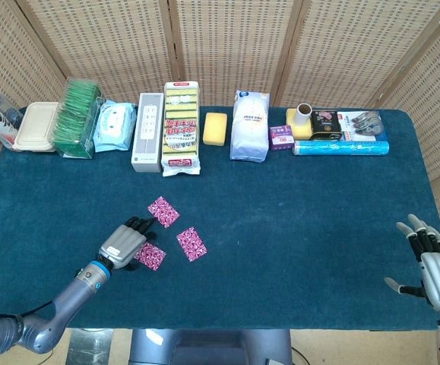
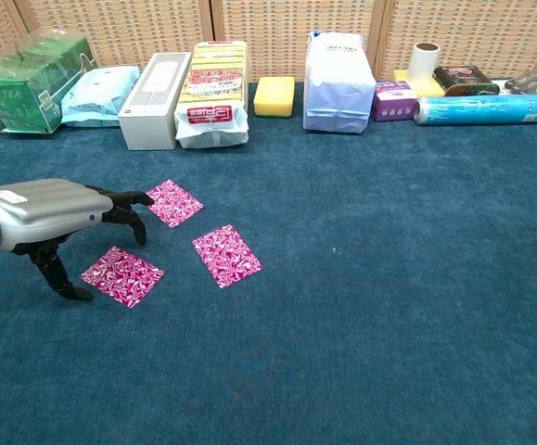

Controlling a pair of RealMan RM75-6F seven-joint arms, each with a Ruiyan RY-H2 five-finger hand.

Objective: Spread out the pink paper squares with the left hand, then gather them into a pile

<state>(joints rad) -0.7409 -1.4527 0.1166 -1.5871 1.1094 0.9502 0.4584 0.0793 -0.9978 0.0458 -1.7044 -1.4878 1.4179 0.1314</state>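
Three pink paper squares lie spread out on the blue table, and the left hand sits right by them.

The left hand (image 2: 41,215) is low over the table (image 2: 389,278), with its dark fingers (image 2: 124,209) bent down and a little apart, holding nothing. One pink square (image 2: 173,202) lies just past the fingertips, almost touching them. A second square (image 2: 121,275) lies under the fingers, beside the thumb, which reaches down to the cloth. The third square (image 2: 226,255) lies a bit farther out, to the side of the fingers, apart from the other two. The right hand (image 1: 431,262) is far away at the other end of the table, with fingers spread wide and nothing in it.
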